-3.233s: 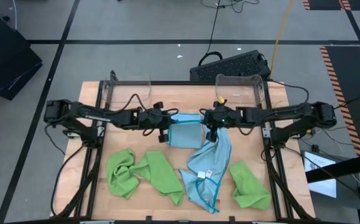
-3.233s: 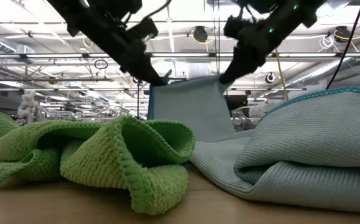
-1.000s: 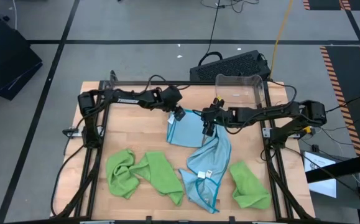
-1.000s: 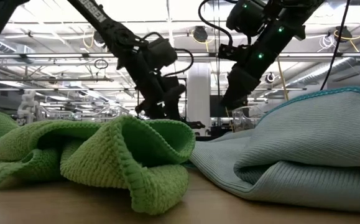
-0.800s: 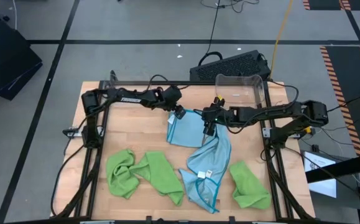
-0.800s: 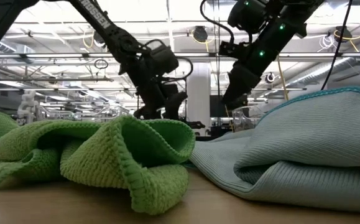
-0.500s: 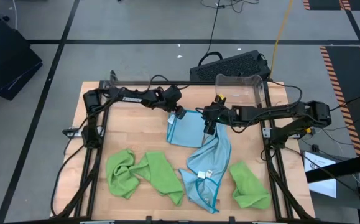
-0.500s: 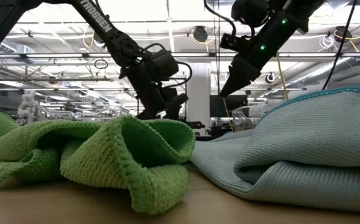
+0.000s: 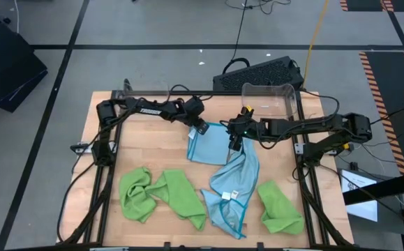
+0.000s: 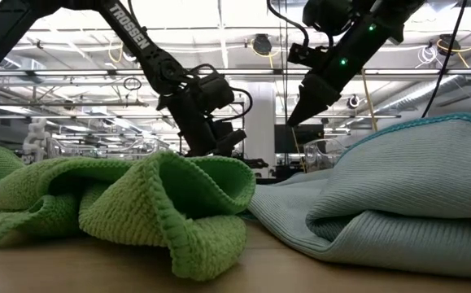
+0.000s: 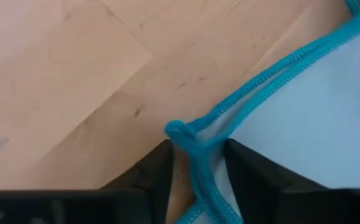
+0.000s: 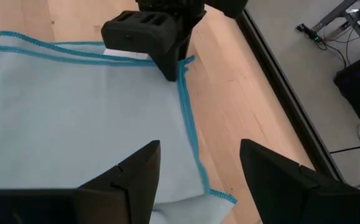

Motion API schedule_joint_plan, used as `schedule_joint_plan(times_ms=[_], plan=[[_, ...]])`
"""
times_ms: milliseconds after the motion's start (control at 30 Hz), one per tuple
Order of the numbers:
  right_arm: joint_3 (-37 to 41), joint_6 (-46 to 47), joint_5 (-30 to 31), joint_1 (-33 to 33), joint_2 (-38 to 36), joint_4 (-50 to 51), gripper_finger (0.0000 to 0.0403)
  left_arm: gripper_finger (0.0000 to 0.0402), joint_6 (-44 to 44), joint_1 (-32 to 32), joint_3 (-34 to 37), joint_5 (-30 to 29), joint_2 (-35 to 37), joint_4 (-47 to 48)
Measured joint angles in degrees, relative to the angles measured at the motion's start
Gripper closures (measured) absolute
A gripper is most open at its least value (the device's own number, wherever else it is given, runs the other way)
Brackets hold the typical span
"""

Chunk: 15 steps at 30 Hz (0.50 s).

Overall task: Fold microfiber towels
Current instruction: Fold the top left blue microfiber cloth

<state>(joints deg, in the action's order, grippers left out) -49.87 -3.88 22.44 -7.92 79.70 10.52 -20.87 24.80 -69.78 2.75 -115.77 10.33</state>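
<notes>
Left claw pinching a corner of the blue towel to fold it

From above we see our left gripper [image 9: 200,128] on the blue towel [image 9: 211,146] mid-table, green towels [image 9: 163,194] waiting nearer. Its wrist shows the jaws narrowing around the teal corner [image 11: 183,134]. Our right gripper [image 12: 198,163] hovers half open, empty, leaving room.

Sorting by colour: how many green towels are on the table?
3, though folds may hide more: two bunched at front left, one at front right.
</notes>
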Motion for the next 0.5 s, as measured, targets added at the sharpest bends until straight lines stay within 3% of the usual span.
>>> schedule_joint_plan(times_ms=[200, 500], plan=[[0.0, 0.0, 0.0, 0.0, 0.0, 0.0, 0.0191, 0.0387, 3.5, -0.9, 0.0, -0.4, -0.1, -0.2], [3.1, 0.0, 0.1, -0.3, 0.0, -3.0, 0.0191, 0.0394, 3.9, -5.4, 0.1, -5.6, 4.8, 1.4]])
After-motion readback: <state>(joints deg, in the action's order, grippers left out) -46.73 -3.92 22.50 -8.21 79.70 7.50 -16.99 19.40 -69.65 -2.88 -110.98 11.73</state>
